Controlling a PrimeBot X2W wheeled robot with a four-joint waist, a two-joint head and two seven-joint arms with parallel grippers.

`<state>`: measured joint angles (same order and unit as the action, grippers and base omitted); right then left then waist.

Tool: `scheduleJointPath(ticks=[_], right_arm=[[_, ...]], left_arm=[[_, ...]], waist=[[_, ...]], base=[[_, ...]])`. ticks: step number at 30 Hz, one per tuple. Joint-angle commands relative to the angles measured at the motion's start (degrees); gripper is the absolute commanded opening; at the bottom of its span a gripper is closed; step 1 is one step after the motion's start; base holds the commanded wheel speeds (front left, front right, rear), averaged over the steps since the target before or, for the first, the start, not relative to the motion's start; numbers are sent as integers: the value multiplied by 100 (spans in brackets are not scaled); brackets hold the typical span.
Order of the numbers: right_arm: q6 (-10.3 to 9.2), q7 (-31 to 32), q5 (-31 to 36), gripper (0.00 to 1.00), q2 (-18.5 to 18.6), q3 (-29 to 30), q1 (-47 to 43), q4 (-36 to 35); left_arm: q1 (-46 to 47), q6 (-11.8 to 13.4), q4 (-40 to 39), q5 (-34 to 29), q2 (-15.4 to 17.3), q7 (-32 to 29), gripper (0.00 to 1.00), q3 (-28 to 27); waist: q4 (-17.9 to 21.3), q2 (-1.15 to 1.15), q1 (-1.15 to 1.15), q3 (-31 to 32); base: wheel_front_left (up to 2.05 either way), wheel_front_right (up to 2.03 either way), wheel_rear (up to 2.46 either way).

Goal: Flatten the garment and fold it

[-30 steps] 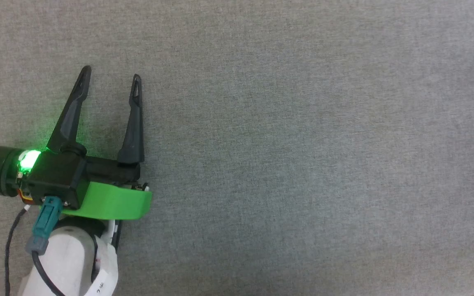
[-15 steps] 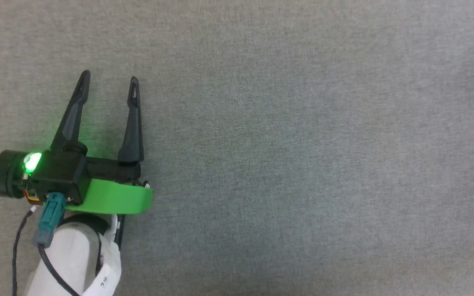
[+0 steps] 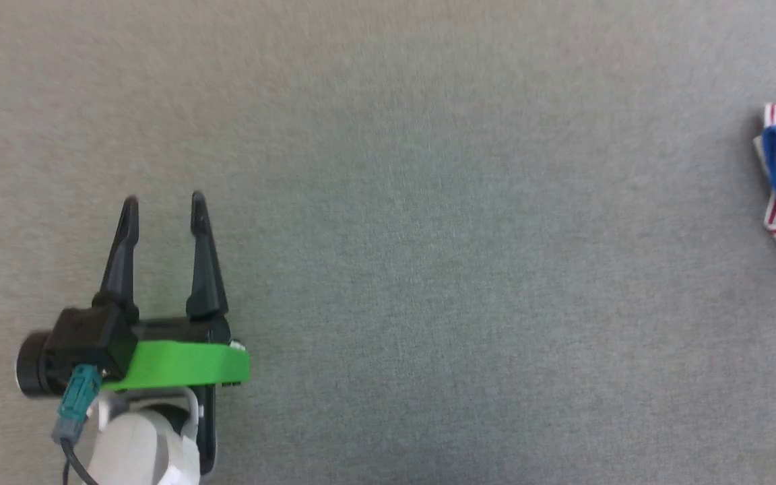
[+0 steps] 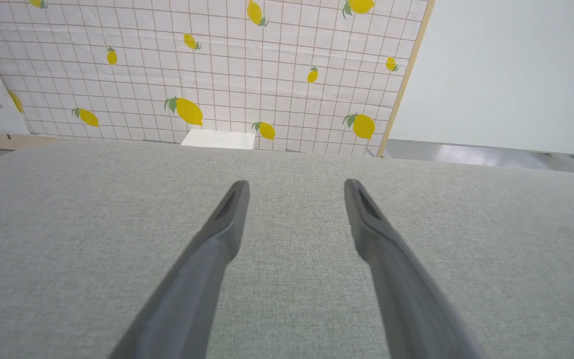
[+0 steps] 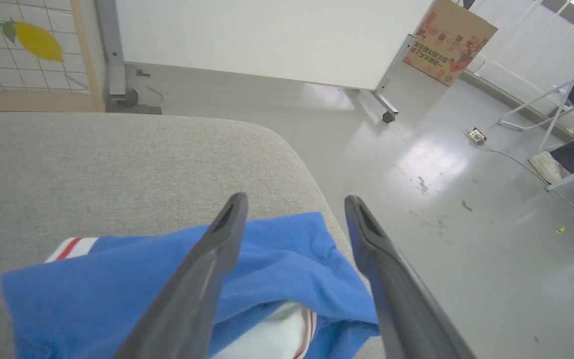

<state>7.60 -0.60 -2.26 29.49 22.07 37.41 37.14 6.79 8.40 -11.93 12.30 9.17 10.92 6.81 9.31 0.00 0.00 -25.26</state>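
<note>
You cannot read any words or numbers here. The brown cardboard box [image 5: 449, 42] on the floor has red and dark print on its side. The print is too small and turned the wrong way, so you cannot tell what it says.
</note>
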Motion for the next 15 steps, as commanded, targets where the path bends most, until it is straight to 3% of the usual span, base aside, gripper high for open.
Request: scheduleJointPath(ticks=[1,4,15], right_arm=[[-11,-32,-179,100,-148,-94,-218,-216],[-11,9,-435,100,-455,-201,-606,-815],[-11,414,-582,100,-2165,-335,-2552,-3890]], left_arm=[[-111,-3,47,69,-27,59,100,-21],[-238,-17,129,182,-80,123,100,-41],[-592,72,337,-35,-40,304,100,33]], waist=[[-211,0,0,763],[-300,0,0,1014],[-636,0,0,1675]], base=[[0,0,0],[0,0,0],[0,0,0]])
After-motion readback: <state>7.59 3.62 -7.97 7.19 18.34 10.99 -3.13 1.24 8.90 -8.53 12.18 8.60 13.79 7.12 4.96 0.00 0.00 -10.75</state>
